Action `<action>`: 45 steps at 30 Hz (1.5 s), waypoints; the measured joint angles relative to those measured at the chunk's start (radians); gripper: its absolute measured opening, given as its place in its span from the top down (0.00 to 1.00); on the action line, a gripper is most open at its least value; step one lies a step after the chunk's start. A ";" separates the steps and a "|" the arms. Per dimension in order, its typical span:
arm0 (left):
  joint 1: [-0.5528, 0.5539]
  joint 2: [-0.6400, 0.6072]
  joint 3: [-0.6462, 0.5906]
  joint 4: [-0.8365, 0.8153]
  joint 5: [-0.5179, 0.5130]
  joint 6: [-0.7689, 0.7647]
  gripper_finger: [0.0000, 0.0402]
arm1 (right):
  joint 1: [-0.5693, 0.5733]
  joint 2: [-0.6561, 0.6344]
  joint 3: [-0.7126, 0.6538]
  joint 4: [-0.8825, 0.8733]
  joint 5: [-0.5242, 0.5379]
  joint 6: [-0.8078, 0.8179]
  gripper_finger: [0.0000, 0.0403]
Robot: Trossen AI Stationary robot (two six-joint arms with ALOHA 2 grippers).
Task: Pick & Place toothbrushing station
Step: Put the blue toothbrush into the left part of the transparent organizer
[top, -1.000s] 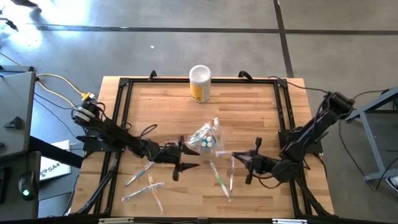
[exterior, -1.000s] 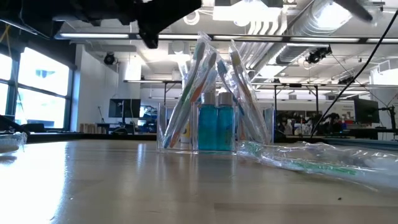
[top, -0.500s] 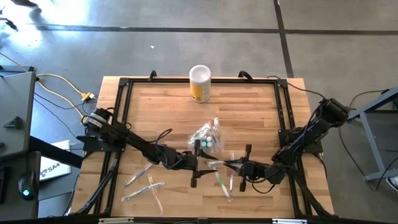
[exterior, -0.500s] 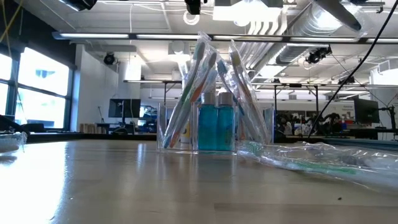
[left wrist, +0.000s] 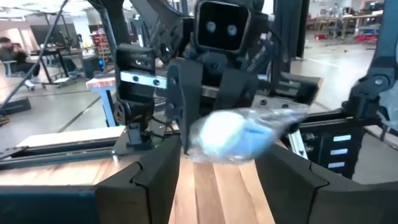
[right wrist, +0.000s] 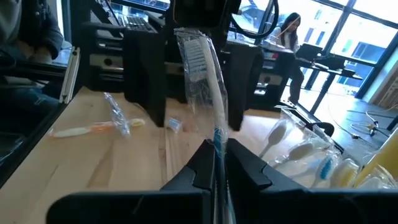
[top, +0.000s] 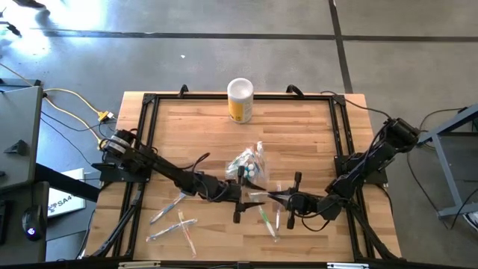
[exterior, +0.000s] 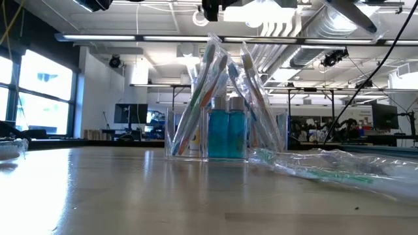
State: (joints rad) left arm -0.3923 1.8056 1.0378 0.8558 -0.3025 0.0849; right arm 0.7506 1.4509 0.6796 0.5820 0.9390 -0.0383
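While right gripper [top: 278,196] clamps one wrapped toothbrush [right wrist: 202,74], left gripper [top: 240,196] stands apart; three, maybe four, toothbrushes [top: 173,220] lie loose left.

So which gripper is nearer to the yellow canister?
Left. The left gripper sits just below the holder, nearly under the yellow canister; the right gripper is lower right, holding a wrapped toothbrush.

Own fingers: two dark fingers [left wrist: 149,180] of the left gripper [left wrist: 217,177] stand apart over the wooden table [left wrist: 214,196].
Between the fingertips: a blurred wrapped toothbrush head [left wrist: 233,135], white and blue in clear plastic; probably not touched by either finger.
Just beyond: the right gripper [left wrist: 205,99], holding that wrapped end.
Background: dark table frame [left wrist: 62,152], a seated person [left wrist: 12,53] far off.
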 joint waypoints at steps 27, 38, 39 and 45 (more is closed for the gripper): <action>0.000 0.000 0.000 0.085 0.031 0.042 0.60 | -0.011 -0.002 0.000 0.104 -0.102 -0.071 0.97; 0.000 -0.002 0.000 0.081 0.038 0.054 0.97 | -0.012 -0.002 0.000 0.100 -0.111 -0.062 0.97; 0.000 -0.002 0.000 0.080 0.042 0.054 0.97 | -0.013 -0.002 0.000 0.092 -0.133 -0.058 0.96; 0.000 -0.002 -0.001 0.056 0.053 0.021 0.98 | -0.013 -0.001 0.001 0.052 -0.169 0.033 0.80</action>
State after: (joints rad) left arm -0.3927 1.8034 1.0367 0.9119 -0.2497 0.1062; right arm 0.7371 1.4497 0.6807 0.6341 0.7704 -0.0049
